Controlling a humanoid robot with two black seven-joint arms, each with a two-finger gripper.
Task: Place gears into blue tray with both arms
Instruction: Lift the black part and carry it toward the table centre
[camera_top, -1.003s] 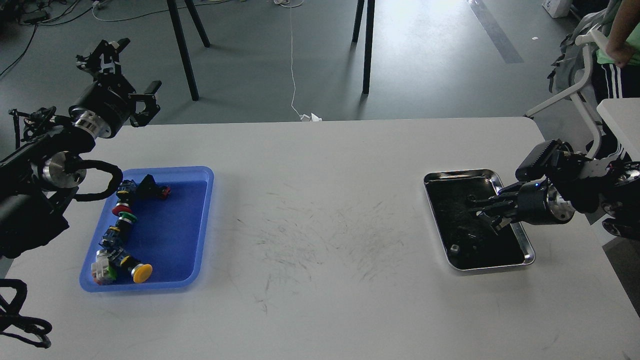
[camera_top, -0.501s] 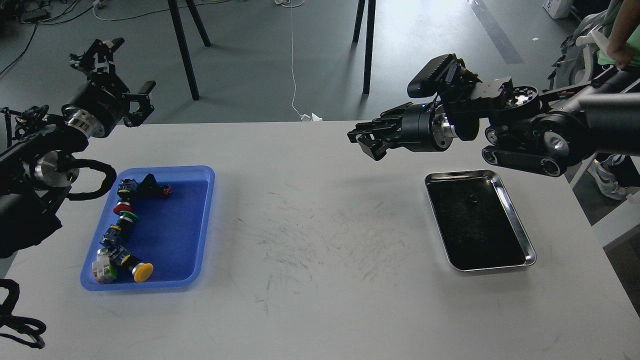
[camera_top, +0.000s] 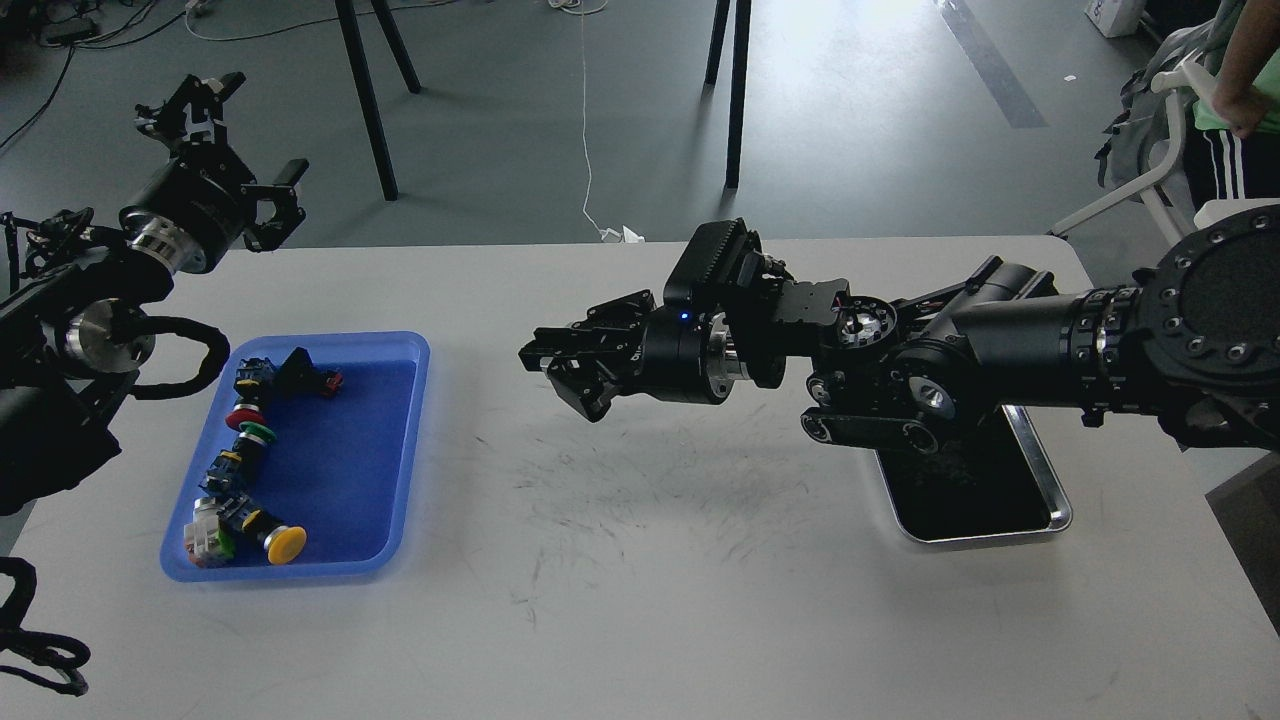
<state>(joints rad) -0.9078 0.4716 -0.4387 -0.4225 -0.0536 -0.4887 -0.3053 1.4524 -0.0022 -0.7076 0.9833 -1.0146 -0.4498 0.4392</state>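
We see a white table (camera_top: 640, 600) with dark scuff marks mid-surface. A shiny steel tray (camera_top: 1050, 495) with dark inside sits at its right. Colourful push-button switches (camera_top: 245, 440) lie in a line at left, one with a yellow cap (camera_top: 285, 543). Beyond the table: grey floor, black stand legs (camera_top: 365, 95), a white cable (camera_top: 586, 120), a person (camera_top: 1235, 90) at top right.

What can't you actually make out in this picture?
- Head view: whether the right gripper holds a tiny black gear; dark fingers hide it.
- Shiny steel tray with dark inside: the right arm covers most of it.
- Rectangular blue plastic tray: gears there can't be distinguished among colourful push-button switches.
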